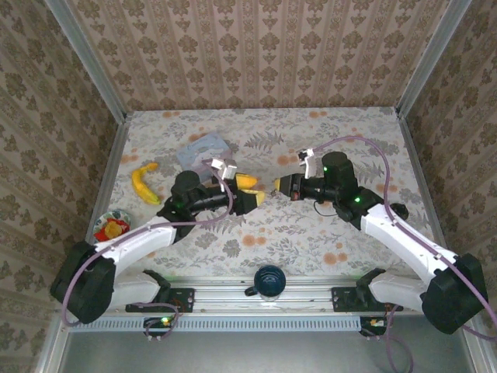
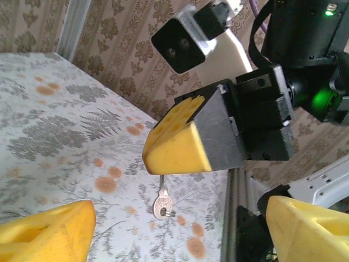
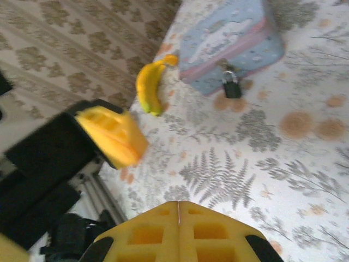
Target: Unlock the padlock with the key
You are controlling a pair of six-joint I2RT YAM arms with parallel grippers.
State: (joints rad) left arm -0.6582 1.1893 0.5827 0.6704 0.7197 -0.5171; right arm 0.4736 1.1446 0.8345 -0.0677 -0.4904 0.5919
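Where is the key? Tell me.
In the left wrist view, the key hangs pinched by the shut right gripper, above the table and between the open left gripper's jaws.

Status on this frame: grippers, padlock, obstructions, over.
Left gripper open. Right gripper shut on small silver metal key. Tiny dark padlock on pale blue rectangular tin, untouched. Yellow banana beside tin, off the path.
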